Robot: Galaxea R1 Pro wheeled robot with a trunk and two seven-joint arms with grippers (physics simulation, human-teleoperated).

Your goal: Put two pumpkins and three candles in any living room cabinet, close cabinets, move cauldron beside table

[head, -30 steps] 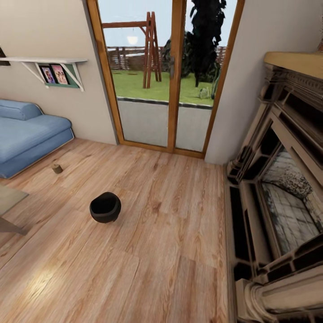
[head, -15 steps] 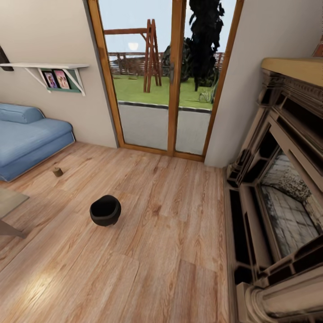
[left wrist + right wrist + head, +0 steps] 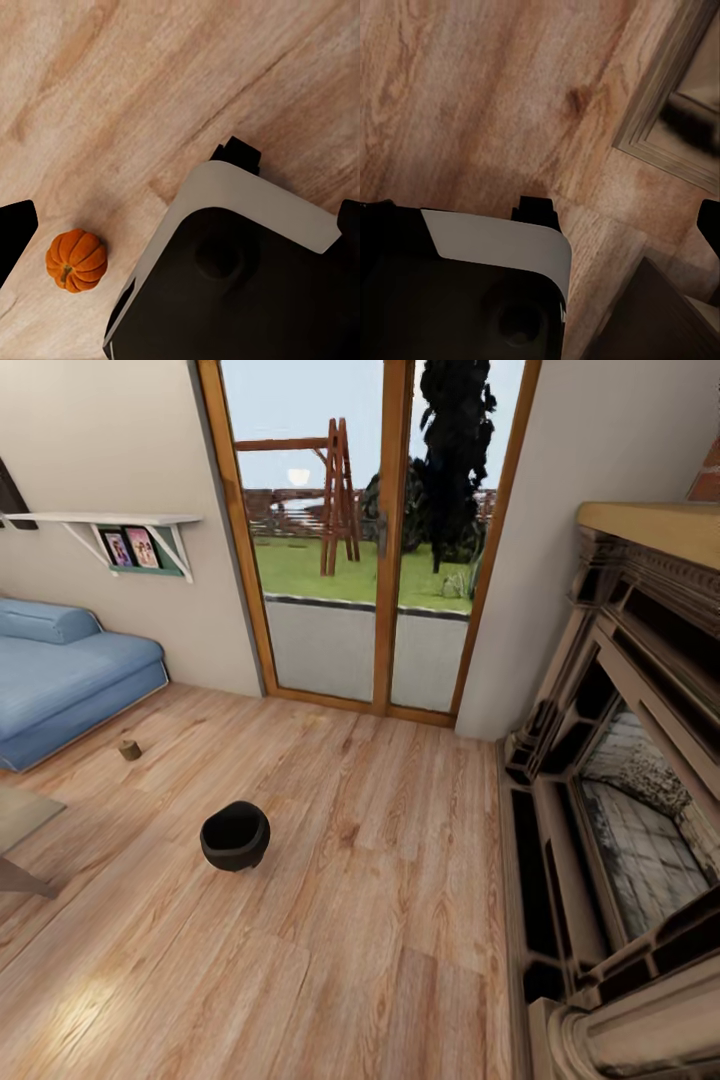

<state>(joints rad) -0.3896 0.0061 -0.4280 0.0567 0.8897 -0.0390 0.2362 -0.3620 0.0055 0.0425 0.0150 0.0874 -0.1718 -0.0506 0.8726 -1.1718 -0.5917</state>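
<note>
A black cauldron [image 3: 235, 837] stands on the wooden floor, left of the middle of the head view. A small tan candle [image 3: 129, 750] sits on the floor farther off, near the blue sofa. An orange pumpkin [image 3: 76, 259] lies on the floor beside the robot's base in the left wrist view. My left gripper [image 3: 182, 225] hangs open above the floor, its fingertips [image 3: 15, 232] wide apart at the picture's edges. My right gripper [image 3: 542, 214] is open too, holding nothing, with one fingertip [image 3: 709, 221] showing. The cabinet is out of view.
A blue sofa [image 3: 60, 680] fills the left side. A table corner [image 3: 18, 815] juts in at the left edge. A carved fireplace [image 3: 620, 780] runs along the right. Glass doors [image 3: 370, 560] stand at the back. The robot's white and black base [image 3: 247, 255] lies under both grippers.
The whole head view has shifted slightly, so the camera moved. The cauldron and candle keep their places on the floor.
</note>
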